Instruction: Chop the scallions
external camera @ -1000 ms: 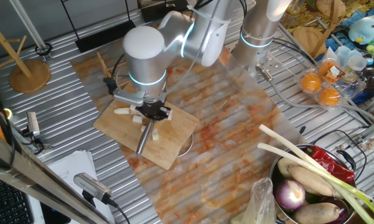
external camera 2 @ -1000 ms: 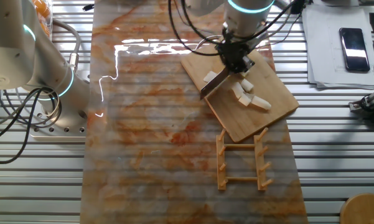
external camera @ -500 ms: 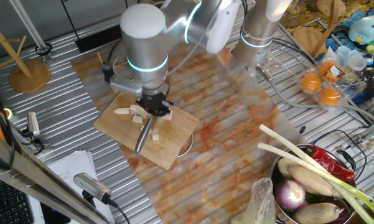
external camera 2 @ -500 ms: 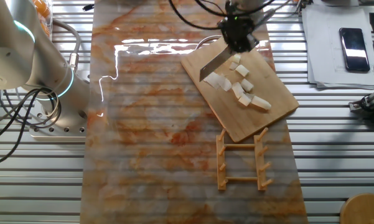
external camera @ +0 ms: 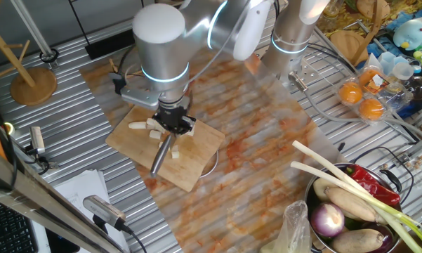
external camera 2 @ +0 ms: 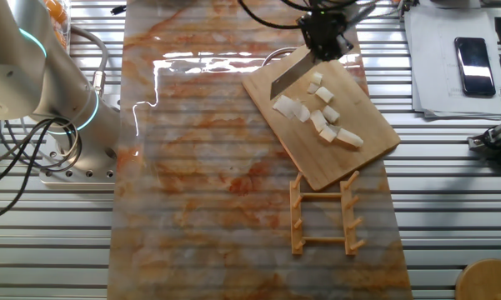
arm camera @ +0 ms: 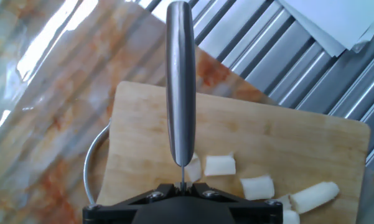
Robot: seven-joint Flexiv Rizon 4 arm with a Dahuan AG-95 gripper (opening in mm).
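Pale cream scallions (external camera 2: 317,104) lie as several short chunks on the wooden cutting board (external camera 2: 363,148), which sits on the marbled mat (external camera 2: 208,167). The gripper (external camera: 174,125) is clenched on the blade of a knife (external camera 2: 288,72), next to the handle, and over the last second the blade has lifted off the board and drawn back towards one board corner; a second ago it stood down among the chunks, now it hangs clear above them. I read that as the rise after a cut stroke, with the stalk already divided into stubby pieces and perhaps one longer end piece left at the far side of the row that could take another cut. The fixed view from the mat side shows the whole scatter of chunks and the flat of the blade over the board, plus a small wooden rack (external camera 2: 323,212) just beside the board, which the hand view misses. The hand view shows the steel handle of the knife running out from the jaws over the board, but not the blade tip; whether it touches I cannot tell. The first fixed view alone shows a bowl (external camera: 316,186) of vegetables with long green-leaved stalks (external camera: 351,190), well apart from the board.
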